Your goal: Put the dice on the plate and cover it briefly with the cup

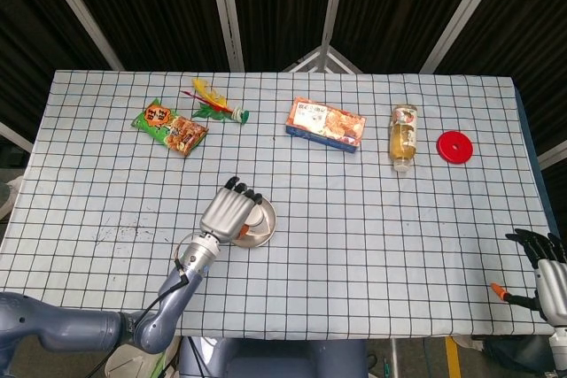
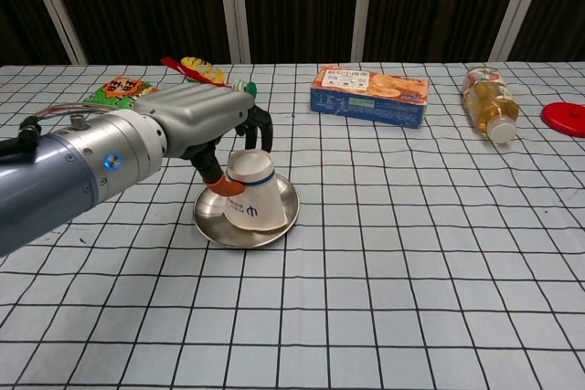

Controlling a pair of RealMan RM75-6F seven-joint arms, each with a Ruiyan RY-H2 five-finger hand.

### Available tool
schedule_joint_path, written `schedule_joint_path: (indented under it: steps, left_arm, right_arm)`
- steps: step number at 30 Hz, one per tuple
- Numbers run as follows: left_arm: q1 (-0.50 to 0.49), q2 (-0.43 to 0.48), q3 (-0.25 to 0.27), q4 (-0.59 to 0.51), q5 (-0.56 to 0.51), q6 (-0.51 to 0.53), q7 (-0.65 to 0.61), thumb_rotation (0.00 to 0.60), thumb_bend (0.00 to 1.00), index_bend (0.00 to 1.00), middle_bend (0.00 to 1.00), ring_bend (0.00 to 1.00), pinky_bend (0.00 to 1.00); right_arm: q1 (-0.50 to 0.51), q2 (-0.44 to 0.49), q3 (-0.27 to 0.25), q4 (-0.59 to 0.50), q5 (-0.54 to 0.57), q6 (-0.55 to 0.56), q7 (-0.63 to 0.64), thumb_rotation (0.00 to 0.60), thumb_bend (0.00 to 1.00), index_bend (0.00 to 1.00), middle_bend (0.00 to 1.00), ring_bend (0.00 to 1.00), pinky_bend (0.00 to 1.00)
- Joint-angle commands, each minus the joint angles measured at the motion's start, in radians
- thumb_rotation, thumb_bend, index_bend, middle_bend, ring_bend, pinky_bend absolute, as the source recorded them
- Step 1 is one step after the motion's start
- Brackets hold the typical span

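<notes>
Left hand point(image 2: 206, 125) reaches forward, fingers point(image 2: 259, 121) curled down, gripping; right hand point(image 1: 547, 273) rests with fingers spread.

Matt white paper cup point(image 2: 252, 200) on a shiny metal plate point(image 2: 285, 221); checked cloth point(image 2: 411, 253); glossy metallic grey left hand point(image 2: 196, 116).

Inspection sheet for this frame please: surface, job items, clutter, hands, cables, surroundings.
Surface: table under a white cloth with a black grid.
Job's things: paper cup upside down on the metal plate; dice not visible.
Clutter: snack packet, feathered toy, orange box, bottle lying down, red lid.
Hands: left hand holds the cup from above; right hand at the table's near right edge, holding nothing.
Cables: thin wires at the left wrist.
Surroundings: dark slatted wall behind.
</notes>
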Motion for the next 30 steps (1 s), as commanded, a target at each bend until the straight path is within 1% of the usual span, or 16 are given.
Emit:
schedule_joint_path:
  steps: [1, 7, 16, 20, 30]
  left_arm:
    - [0.001, -0.003, 0.005, 0.012, 0.005, -0.005, -0.009, 0.600, 0.44, 0.40, 0.41, 0.25, 0.16]
    - [0.006, -0.017, 0.011, 0.053, 0.029, -0.017, -0.054, 0.600, 0.45, 0.41, 0.42, 0.25, 0.16]
    - [0.009, -0.051, 0.029, 0.150, 0.103, -0.023, -0.109, 0.600, 0.45, 0.41, 0.42, 0.26, 0.16]
    - [0.009, -0.065, 0.031, 0.182, 0.148, -0.014, -0.133, 0.600, 0.45, 0.41, 0.42, 0.25, 0.16]
    - [0.012, -0.091, 0.054, 0.275, 0.255, 0.023, -0.146, 0.600, 0.45, 0.42, 0.42, 0.25, 0.16]
  right_arm:
    - [0.001, 0.000, 0.000, 0.000, 0.001, -0.002, 0.000, 0.600, 0.10, 0.25, 0.19, 0.13, 0.00]
    - [0.002, -0.001, -0.001, 0.001, 0.002, -0.006, 0.000, 0.600, 0.10, 0.25, 0.19, 0.13, 0.00]
    - [0.003, -0.002, -0.001, 0.004, 0.003, -0.012, 0.010, 0.600, 0.10, 0.25, 0.19, 0.13, 0.00]
    - [0.004, -0.003, -0.001, 0.005, 0.004, -0.015, 0.007, 0.600, 0.10, 0.25, 0.19, 0.13, 0.00]
    - [0.006, -0.005, -0.002, 0.007, 0.006, -0.021, 0.007, 0.600, 0.10, 0.25, 0.19, 0.13, 0.00]
